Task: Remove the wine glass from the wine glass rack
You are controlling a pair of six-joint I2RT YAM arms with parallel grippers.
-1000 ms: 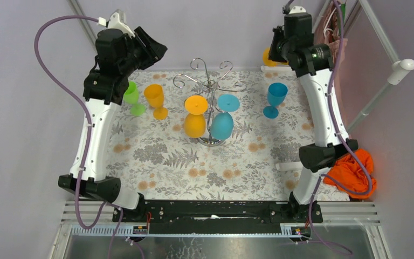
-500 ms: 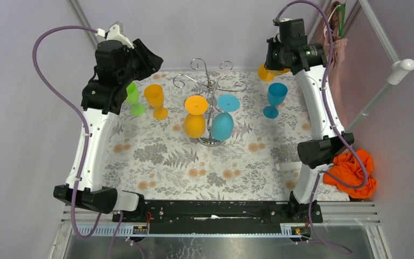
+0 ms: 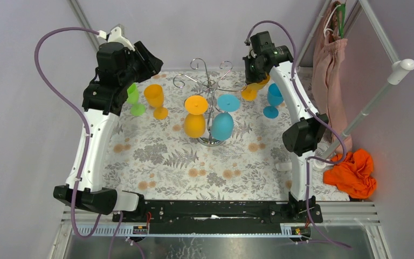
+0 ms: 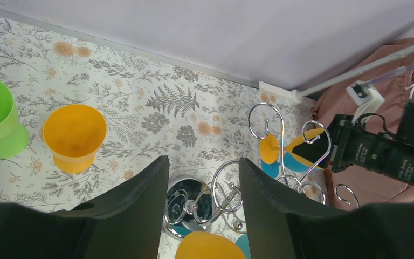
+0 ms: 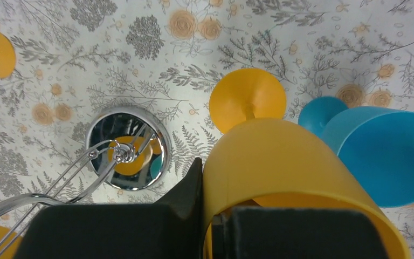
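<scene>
The silver wine glass rack [image 3: 210, 85] stands mid-table on its round base [image 5: 129, 149]. An orange wine glass [image 3: 194, 123] and a teal one [image 3: 222, 125] hang upside down from it. My right gripper [image 3: 259, 79] is just right of the scroll arms [image 4: 267, 122], shut on the rim of another orange wine glass [image 5: 280, 156]. One finger is outside the bowl and one inside, and the glass's foot [image 5: 247, 104] points down at the table. My left gripper [image 4: 202, 183] hovers high above the rack's left side, open with nothing in it.
A green glass [image 3: 133, 97] and an orange glass [image 3: 156, 100] stand upright at the far left. A blue glass [image 3: 274, 99] stands right of the rack, close under my right gripper. A pink cloth [image 3: 329, 59] hangs at the back right and an orange cloth [image 3: 356, 174] lies off the table's right edge.
My right arm has swung left from the far right corner to the rack's right side, carrying the orange glass. My left gripper has hardly moved.
</scene>
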